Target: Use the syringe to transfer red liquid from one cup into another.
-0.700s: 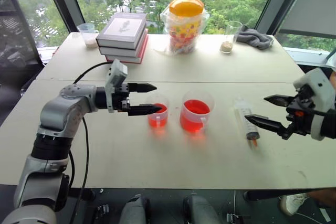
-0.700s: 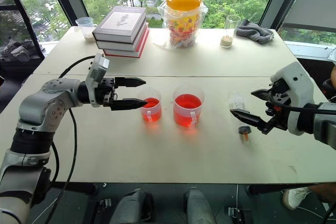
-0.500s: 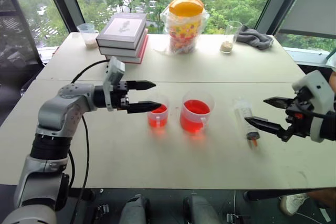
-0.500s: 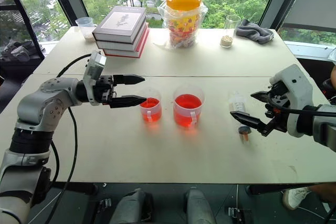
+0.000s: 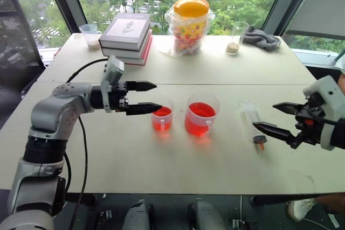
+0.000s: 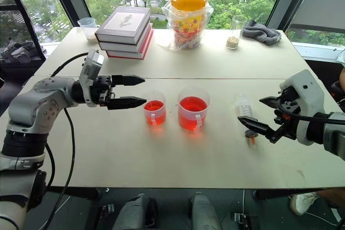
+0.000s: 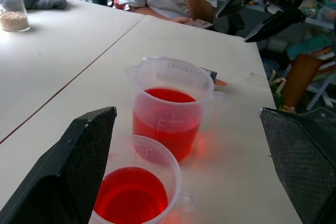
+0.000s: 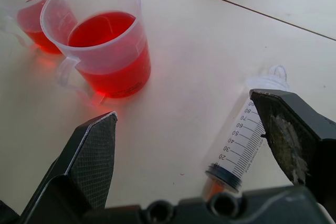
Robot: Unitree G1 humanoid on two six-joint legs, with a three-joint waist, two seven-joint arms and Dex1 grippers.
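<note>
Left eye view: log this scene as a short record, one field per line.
syringe: lying flat on the table, not held
wider cup: upright, red liquid inside
narrower cup: upright beside the wider one, also red
left gripper: open, level, near the narrower cup, holding nothing
right gripper: open, just right of the syringe, holding nothing
back of table: books, bagged jar, glass with grains, grey cloth

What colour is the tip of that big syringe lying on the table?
Orange-red. The syringe has a clear barrel with dark printed markings; its tip shows best in the left eye view.
</note>
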